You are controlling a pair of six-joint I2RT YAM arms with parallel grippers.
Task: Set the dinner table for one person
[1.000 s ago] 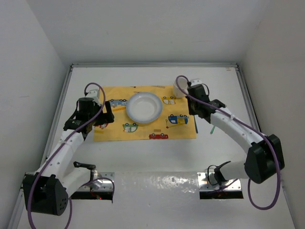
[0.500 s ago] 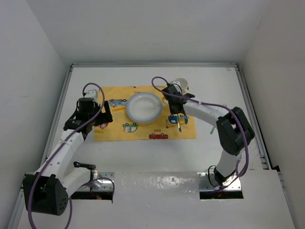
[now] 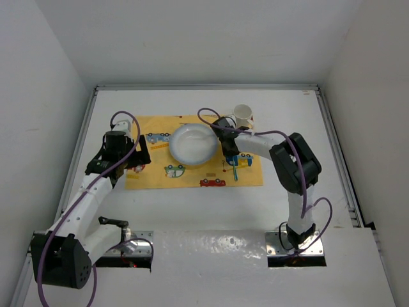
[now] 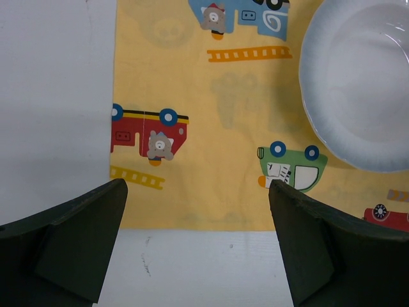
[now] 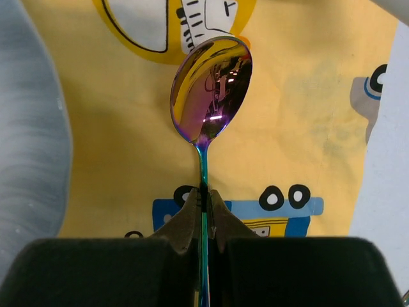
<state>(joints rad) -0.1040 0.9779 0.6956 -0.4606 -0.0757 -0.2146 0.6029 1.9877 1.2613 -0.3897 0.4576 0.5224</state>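
Dinner table (image 3: pixel 192 217) is the big white top with grey rails. It fills pretty much the whole overhead view, and both arms are bolted at its near edge. A yellow placemat (image 3: pixel 192 178) with cartoon cars lies in the middle of it. A white plate (image 3: pixel 192 143) sits on the mat's far half, roughly centred. A white mug (image 3: pixel 243 116) stands upright at the mat's far right corner, though I can't really tell if it's on the cloth or just off it.

Right gripper (image 5: pixel 203 206) is pinched tight on the handle of a spoon (image 5: pixel 211 89), one of those rainbow-shiny ones. The spoon is over the mat just right of the plate, by a blue car print. No idea if it's actually touching the cloth, the views don't show it.

Left gripper (image 4: pixel 198 188) has its jaws spread wide with nothing between them. It hangs over the mat's left edge by the red fire truck print, left of the plate and apart from it.
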